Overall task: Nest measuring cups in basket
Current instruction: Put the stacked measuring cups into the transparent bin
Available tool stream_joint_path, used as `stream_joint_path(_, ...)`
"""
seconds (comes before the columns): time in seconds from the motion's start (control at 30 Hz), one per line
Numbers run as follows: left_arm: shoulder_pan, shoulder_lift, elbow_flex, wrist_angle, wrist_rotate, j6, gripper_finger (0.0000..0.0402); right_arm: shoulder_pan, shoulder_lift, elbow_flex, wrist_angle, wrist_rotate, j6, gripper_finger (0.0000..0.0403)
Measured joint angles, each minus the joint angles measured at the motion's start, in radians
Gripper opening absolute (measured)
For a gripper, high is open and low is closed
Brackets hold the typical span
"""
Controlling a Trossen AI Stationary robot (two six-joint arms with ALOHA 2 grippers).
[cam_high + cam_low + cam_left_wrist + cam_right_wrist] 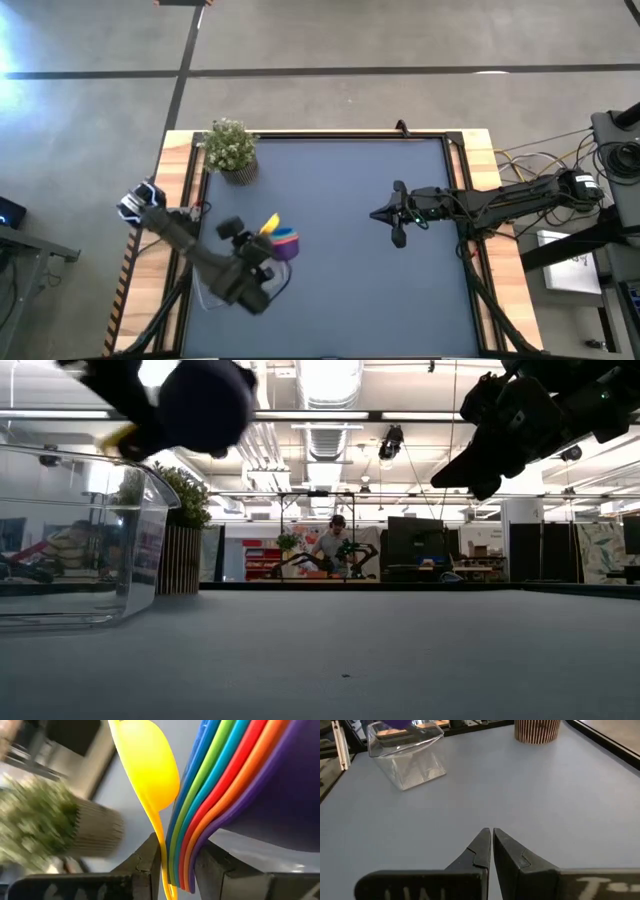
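Note:
The measuring cups (pixel 283 241) are a nested stack, purple outermost, then orange, red, light blue, green and blue; the yellow cup (pixel 150 765) splays away from the rest. My left gripper (pixel 262 250) is shut on their handles, near the table's left side. The clear basket (pixel 407 755) rests flat on the table, and the cups sit just above it; it also shows at the left of the low view (pixel 70 540). My right gripper (pixel 397 215) hovers shut over the table's right half, touching nothing. My left gripper pinches the bundled cup handles (pixel 177 870) between its two fingers (pixel 147 865), with the fingers lying across the handles. The bowls stick out beyond the fingertips, on edge. The stack is lifted clear of the table, with the yellow cup fanned apart from the others.
A small potted plant (pixel 232 150) stands at the table's far left corner, just beyond the cups. A wooden frame (pixel 470 140) borders the dark table top. Cables (pixel 530 160) lie beyond the right edge. A person (pixel 330 545) sits far off in the room.

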Motion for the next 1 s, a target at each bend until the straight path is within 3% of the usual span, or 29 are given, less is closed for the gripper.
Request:
stream_joint_path(0.23,0.201,0.050,0.016,0.005,-0.174,0.246,0.0068,0.000,0.000,0.000,-0.007,0.000,-0.008,0.0009)
stream_joint_path(0.57,0.405,0.232,0.031,0.105,-0.281,0.414,0.0068,0.000,0.000,0.000,-0.016,0.000,-0.015,0.0009)
stream_joint_path(1.0,0.471,0.577,0.344,0.078,-0.298,0.538,0.0068,0.000,0.000,0.000,-0.026,0.001,-0.015,0.0009)
